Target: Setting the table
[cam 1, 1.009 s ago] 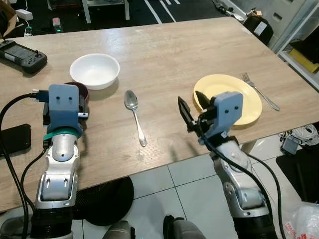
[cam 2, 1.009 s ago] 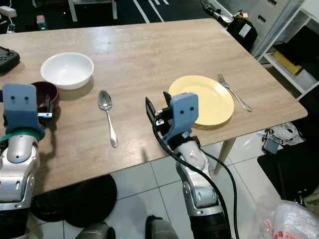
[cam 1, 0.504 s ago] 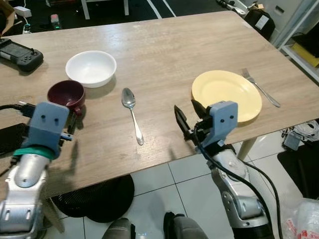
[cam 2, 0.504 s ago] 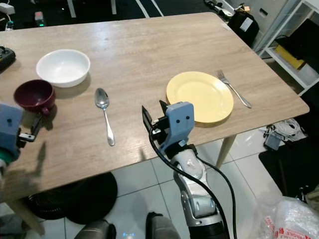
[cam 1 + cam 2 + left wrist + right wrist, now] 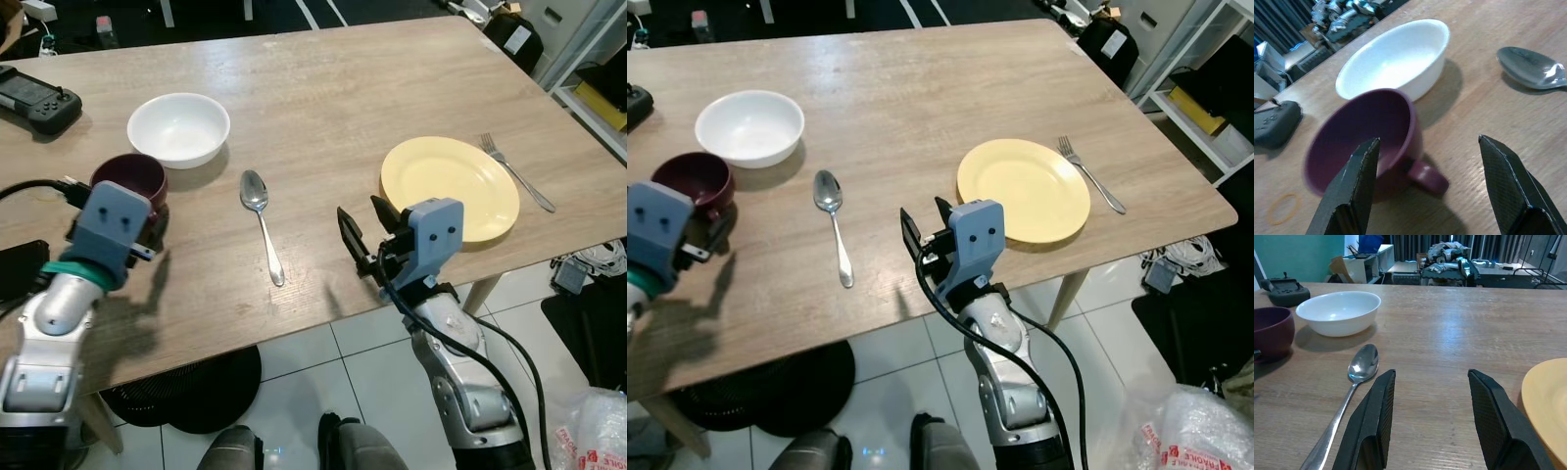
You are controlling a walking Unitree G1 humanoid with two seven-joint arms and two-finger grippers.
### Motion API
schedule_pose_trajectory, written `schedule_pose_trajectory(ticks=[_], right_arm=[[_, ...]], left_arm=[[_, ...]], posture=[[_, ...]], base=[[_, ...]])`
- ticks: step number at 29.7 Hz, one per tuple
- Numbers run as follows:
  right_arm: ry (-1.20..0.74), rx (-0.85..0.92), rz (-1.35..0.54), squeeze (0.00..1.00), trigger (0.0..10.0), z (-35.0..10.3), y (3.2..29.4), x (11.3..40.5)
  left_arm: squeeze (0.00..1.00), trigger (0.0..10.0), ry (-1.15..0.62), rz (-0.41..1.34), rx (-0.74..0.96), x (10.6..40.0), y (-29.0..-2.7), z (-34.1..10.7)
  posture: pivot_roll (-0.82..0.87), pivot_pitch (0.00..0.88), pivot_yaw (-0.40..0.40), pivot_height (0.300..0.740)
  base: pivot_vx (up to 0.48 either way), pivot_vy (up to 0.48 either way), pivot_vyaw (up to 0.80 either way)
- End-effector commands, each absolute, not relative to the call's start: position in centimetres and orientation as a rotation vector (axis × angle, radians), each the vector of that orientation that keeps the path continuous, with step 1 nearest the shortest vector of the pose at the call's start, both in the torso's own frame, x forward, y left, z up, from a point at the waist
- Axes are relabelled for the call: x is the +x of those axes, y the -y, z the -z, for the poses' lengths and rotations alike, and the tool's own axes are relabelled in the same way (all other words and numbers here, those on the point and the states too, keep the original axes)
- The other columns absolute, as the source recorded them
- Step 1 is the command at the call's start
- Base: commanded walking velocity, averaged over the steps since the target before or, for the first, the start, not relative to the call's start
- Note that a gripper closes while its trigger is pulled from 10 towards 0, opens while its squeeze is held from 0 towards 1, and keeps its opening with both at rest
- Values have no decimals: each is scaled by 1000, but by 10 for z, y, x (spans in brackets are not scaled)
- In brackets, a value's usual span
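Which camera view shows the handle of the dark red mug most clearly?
The left wrist view: the mug is close, and its handle points toward the open left gripper. In the right wrist view the mug sits cut off at the picture's edge. In both eye views it is small beside the white bowl, handle hidden.

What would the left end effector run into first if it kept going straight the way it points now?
Most likely the maroon mug: the left end effector is open and aimed at it, handle nearest, with the white bowl just beyond. Exact depth is unclear.
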State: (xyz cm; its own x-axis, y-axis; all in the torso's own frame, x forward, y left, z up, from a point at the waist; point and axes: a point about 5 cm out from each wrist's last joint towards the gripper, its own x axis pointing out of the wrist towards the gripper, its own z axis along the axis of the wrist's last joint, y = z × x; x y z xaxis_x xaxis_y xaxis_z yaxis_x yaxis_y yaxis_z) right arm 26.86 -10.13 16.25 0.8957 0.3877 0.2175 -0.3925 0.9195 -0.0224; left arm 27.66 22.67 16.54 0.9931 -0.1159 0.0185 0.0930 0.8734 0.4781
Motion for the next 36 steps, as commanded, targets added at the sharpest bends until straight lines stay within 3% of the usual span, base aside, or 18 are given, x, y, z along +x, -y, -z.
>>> schedule_pose_trajectory(ticks=[1,8,18,24,36], right_arm=[[205,19,-392,0,10000,-160,105,266],[205,17,-390,0,10000,-159,106,266],[203,22,-392,0,10000,-158,104,266],[201,25,-402,0,10000,-158,101,267],[198,30,-392,0,10000,-157,102,265]], left_arm=[[0,10000,12,107,471,276,-226,-155],[0,10000,-52,26,397,274,-228,-145],[0,10000,-41,-173,486,257,-241,-150],[0,10000,14,-189,517,268,-246,-164],[0,10000,-61,-148,435,271,-237,-147]], posture=[[104,69,-2,740],[105,65,1,740],[124,68,4,740],[131,68,2,740],[118,72,7,740]], base=[[0,0,0],[0,0,0],[0,0,0],[0,0,0],[0,0,0]])
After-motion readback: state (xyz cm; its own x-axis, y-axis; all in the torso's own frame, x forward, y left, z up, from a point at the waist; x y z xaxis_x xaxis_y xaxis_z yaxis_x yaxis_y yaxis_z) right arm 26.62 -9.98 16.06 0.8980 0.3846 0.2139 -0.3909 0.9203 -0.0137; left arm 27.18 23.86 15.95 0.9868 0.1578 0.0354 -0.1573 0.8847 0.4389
